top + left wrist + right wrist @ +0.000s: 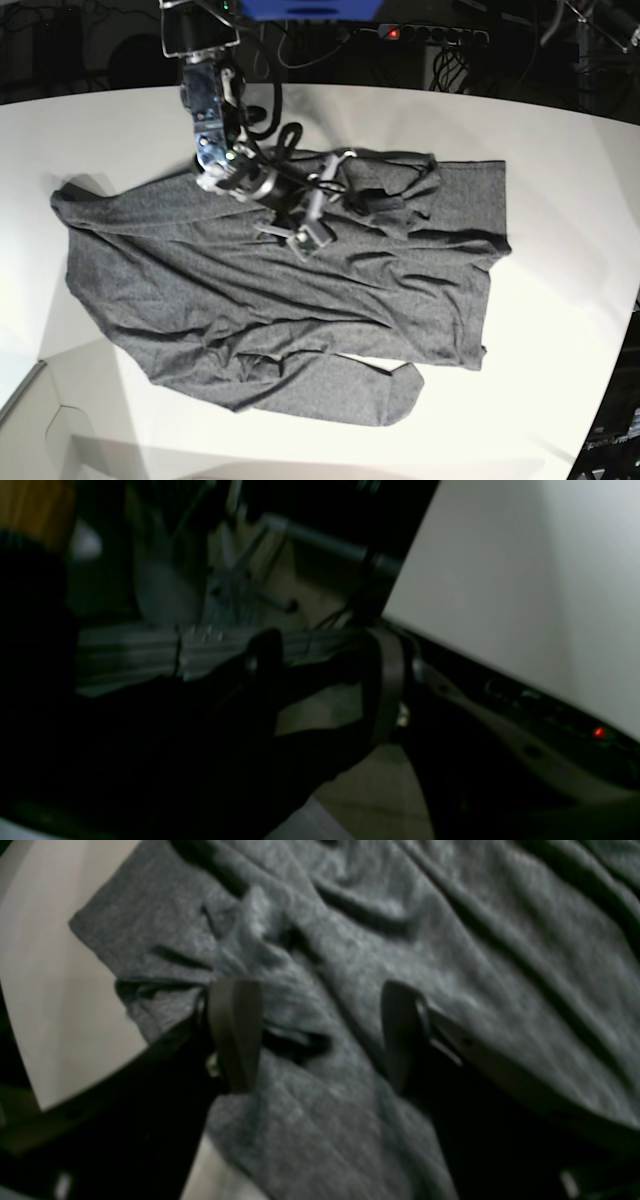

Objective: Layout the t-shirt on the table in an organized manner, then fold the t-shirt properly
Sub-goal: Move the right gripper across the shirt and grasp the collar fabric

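The dark grey t-shirt (pixel 300 300) lies spread and wrinkled on the white table (pixel 560 130), with one sleeve at the front. My right gripper (pixel 325 205) hovers over the shirt's upper middle, near the collar. In the right wrist view this gripper (pixel 317 1037) is open, its two fingers (pixel 235 1035) standing apart just above rumpled cloth (pixel 450 940), with nothing pinched between them. My left gripper (pixel 325 680) is a dark shape off the table (pixel 500 580), beyond its edge. Its jaws stand apart with nothing between them.
A black power strip (pixel 550 715) with a red light runs along the table's far edge, also seen in the base view as the strip (pixel 430 33). Cables and a metal frame (pixel 310 535) stand beyond the edge. Bare table (pixel 45 990) lies beside the shirt's corner.
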Robot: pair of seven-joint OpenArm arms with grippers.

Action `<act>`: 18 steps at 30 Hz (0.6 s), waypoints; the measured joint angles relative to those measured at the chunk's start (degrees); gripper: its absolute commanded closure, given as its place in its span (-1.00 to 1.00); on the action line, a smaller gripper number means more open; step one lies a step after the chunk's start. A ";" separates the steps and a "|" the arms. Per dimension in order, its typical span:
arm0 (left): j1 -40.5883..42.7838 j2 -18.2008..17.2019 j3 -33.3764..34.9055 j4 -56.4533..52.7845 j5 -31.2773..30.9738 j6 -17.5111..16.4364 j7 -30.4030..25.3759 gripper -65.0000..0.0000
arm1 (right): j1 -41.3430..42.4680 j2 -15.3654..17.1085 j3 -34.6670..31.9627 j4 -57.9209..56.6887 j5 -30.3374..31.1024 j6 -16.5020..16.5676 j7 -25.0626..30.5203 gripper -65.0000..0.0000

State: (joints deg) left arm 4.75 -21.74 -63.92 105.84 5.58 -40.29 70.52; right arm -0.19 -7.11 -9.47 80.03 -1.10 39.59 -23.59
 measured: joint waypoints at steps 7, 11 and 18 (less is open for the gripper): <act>0.02 -0.02 -0.02 0.00 0.42 0.02 0.57 0.22 | 1.05 -0.28 -1.79 -4.79 -0.15 0.02 0.24 -0.16; 0.17 -0.02 -0.04 0.00 0.48 0.02 0.59 0.22 | 1.95 -0.48 -2.23 -4.83 -0.04 0.00 0.28 0.08; 0.17 -0.22 -0.07 0.02 0.44 0.02 0.42 0.22 | 2.80 -0.33 -12.07 -4.76 -0.02 -0.02 0.24 1.00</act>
State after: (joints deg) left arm 4.93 -21.96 -63.99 105.86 6.02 -40.27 70.94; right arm 2.61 -7.44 -21.54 75.26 -1.13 39.57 -23.35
